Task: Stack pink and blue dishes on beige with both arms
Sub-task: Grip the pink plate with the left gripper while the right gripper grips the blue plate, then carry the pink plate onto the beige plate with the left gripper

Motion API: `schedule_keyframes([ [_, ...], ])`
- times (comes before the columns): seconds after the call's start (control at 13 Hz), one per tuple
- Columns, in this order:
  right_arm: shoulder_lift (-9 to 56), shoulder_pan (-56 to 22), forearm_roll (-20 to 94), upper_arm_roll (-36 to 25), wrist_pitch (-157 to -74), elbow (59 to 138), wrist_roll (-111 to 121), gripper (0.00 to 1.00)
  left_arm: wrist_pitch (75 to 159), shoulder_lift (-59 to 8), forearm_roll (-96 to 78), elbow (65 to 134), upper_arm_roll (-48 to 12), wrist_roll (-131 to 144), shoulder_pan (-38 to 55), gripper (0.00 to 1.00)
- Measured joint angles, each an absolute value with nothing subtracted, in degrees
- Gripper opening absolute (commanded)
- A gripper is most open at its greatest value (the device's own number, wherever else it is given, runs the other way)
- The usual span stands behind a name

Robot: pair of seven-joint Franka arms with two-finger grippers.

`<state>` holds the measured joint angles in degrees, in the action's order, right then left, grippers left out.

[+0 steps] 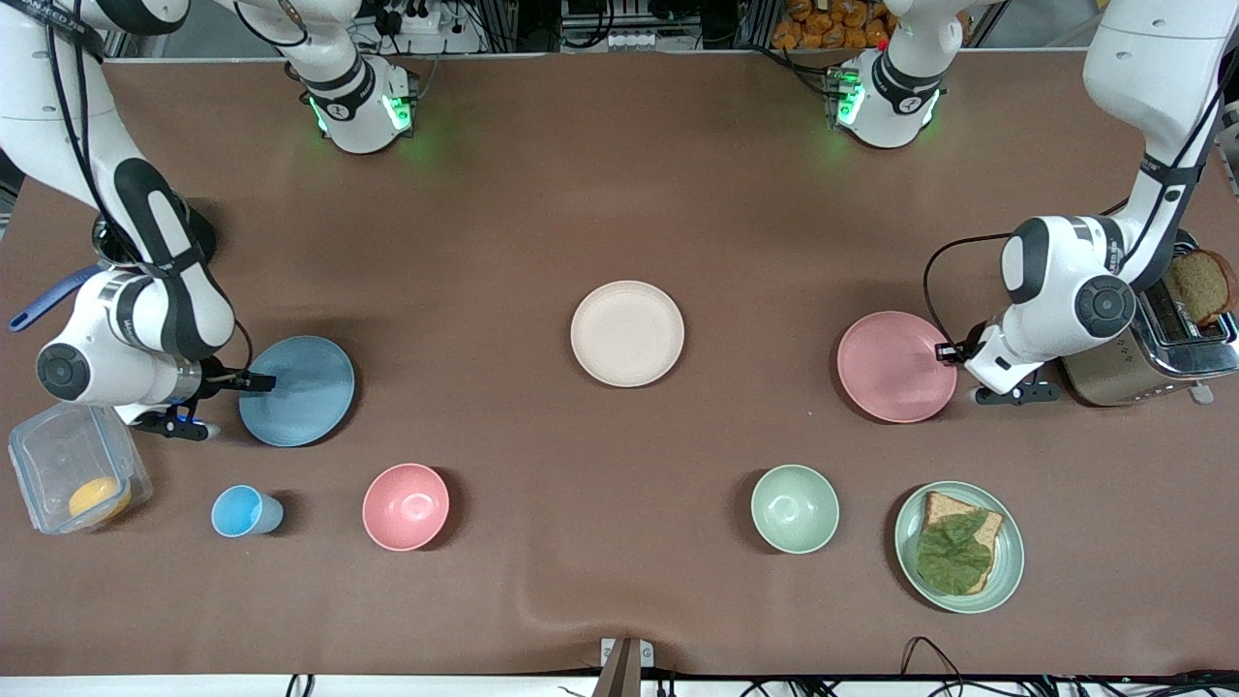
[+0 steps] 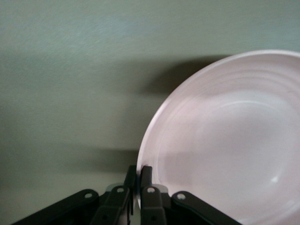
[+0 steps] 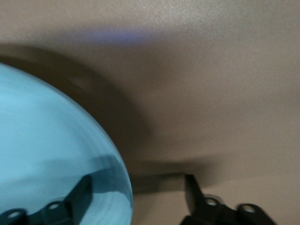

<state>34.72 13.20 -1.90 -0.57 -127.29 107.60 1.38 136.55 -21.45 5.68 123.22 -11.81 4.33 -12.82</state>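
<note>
The beige plate [image 1: 627, 333] lies bare at the table's middle. The pink plate [image 1: 895, 366] lies toward the left arm's end. My left gripper [image 1: 946, 352] is at its rim, and in the left wrist view the left gripper [image 2: 138, 172] is shut on the pink plate's [image 2: 225, 140] edge. The blue plate [image 1: 300, 390] lies toward the right arm's end, with my right gripper [image 1: 254, 382] at its rim. In the right wrist view the right gripper [image 3: 138, 185] is open astride the blue plate's [image 3: 51, 140] edge, one finger over the plate and one outside it.
A toaster [image 1: 1152, 344] holding bread stands beside the left arm. Nearer the front camera sit a green plate [image 1: 1007, 561] with toast, a green bowl [image 1: 795, 508], a pink bowl [image 1: 406, 506], a blue cup [image 1: 242, 511] and a clear box [image 1: 68, 465].
</note>
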Motion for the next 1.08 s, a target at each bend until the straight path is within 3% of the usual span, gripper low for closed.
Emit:
schedule_keyframes([
  [0.54, 33.5, 13.2, -0.2, -0.1, -124.0, 106.8, 1.4, 0.00, 118.8, -13.8, -2.8, 115.4, -28.0, 7.2, -12.5, 0.00],
  [0.77, 31.7, 13.1, -0.2, 0.7, -120.6, 105.9, 1.4, 0.00, 118.4, -14.6, -4.8, 114.9, -33.4, 14.8, -11.0, 0.00],
  [1.08, 28.4, 12.2, -0.2, 1.4, -116.4, 105.1, 1.5, 0.00, 121.8, -19.2, -4.9, 113.9, -34.4, 25.4, -2.7, 0.00],
])
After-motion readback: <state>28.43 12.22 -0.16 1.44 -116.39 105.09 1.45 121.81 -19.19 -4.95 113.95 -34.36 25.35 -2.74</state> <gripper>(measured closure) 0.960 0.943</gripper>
